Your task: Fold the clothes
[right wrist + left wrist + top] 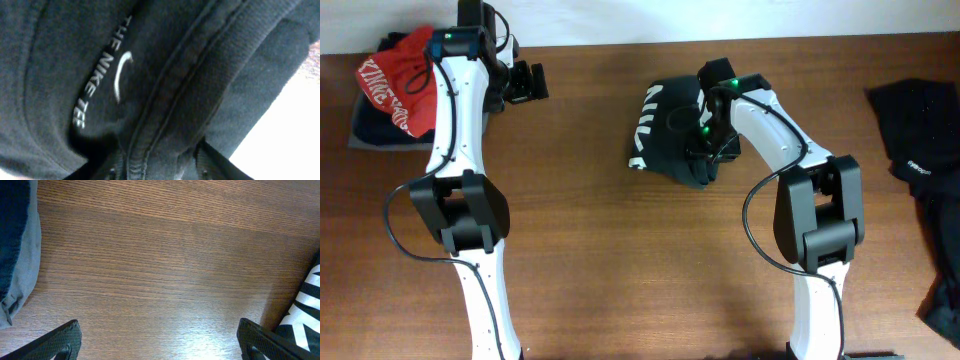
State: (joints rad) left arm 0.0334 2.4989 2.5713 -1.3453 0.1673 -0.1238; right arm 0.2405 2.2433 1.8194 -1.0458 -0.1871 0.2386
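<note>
1. Working at a wooden table (620, 250) with two arms, one on each side.
2. Holding the left gripper (527, 82) at the far left of centre, above bare wood and touching no cloth, with jaws spread wide and both tips apart at the near edge of its own view.
3. Showing a black shirt (665, 150) with white lettering bunched in a heap just right of centre, on the far half of the table.
4. Catching that shirt's lettered edge at the right border of the left wrist view, near the gripper but apart from it.
5. Pressing the right gripper (705, 150) down onto the right part of the black shirt.
6. Straddling the collar (170, 100) with the fingers (215, 165), one on each side of the seam - cannot tell whether pinching or merely touching.
7. Showing a printed label (95, 85) reading "THE NIKE TEE" beside a white swoosh, just left of the collar.
8. Resting a red shirt (395, 75) with white lettering on a dark pile (365, 125) at the far left corner.
9. Leaving dark clothes (920, 150) loose along the right edge, well apart from both grippers.
</note>
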